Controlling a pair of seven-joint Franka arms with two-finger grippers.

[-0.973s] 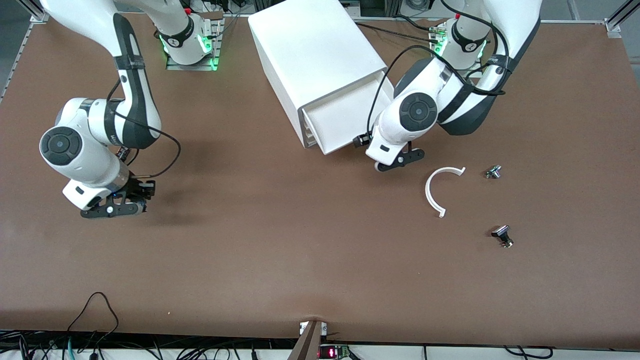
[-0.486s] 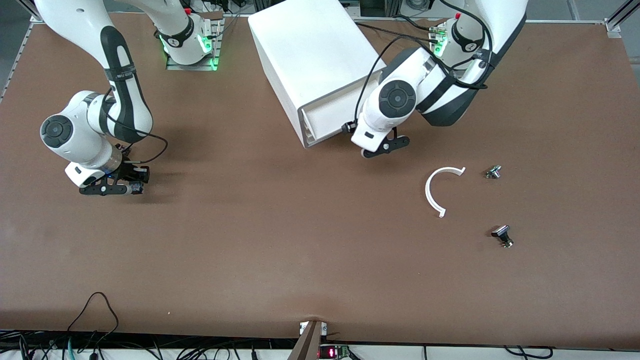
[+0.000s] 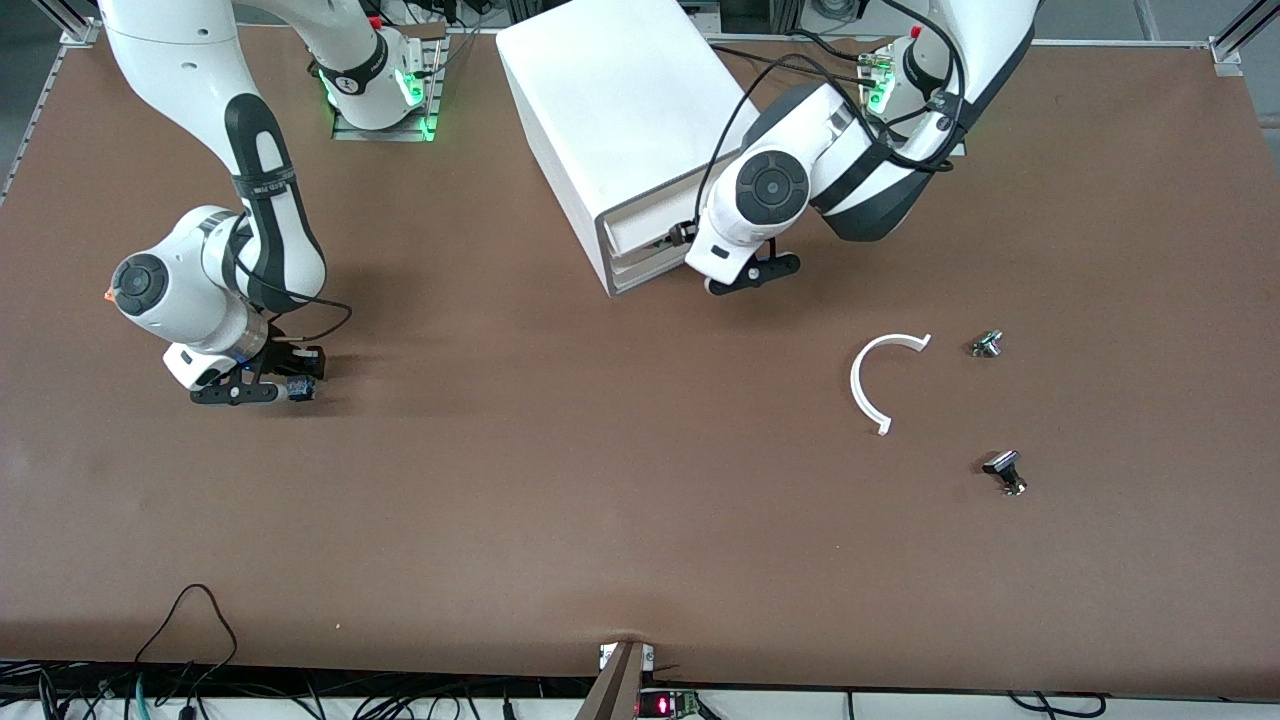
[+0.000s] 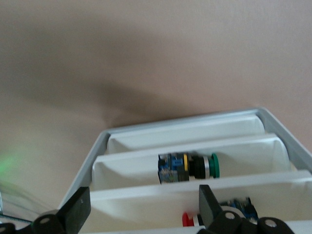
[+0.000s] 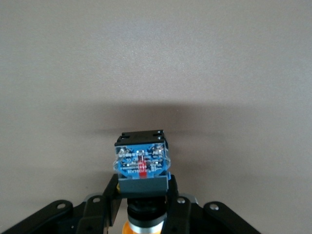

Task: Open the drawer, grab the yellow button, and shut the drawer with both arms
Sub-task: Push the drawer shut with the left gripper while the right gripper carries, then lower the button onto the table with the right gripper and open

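Note:
The white cabinet [image 3: 625,110] stands between the two arm bases, its front turned toward the left arm's end. Its top drawer [image 3: 645,228] stands out only a little. My left gripper [image 3: 750,272] is open at the drawer fronts [image 4: 146,202], one finger [image 4: 78,212] wide apart from the other [image 4: 207,204]. A green-capped button [image 4: 187,167] and a red-capped one [image 4: 187,219] lie in the trays. My right gripper [image 3: 255,385] hangs low over the table toward the right arm's end, shut on the button [image 5: 141,163], whose blue body points outward and whose orange cap [image 5: 141,226] sits between the fingers.
A white curved plastic piece [image 3: 868,385] lies on the brown table [image 3: 600,500] toward the left arm's end. Two small metal parts [image 3: 987,344] [image 3: 1005,472] lie beside it. A black cable [image 3: 190,625] loops over the table edge nearest the front camera.
The left arm has pushed the drawer from well pulled out to nearly flush with the cabinet. The right gripper, still holding the button, has moved across and down toward the table.

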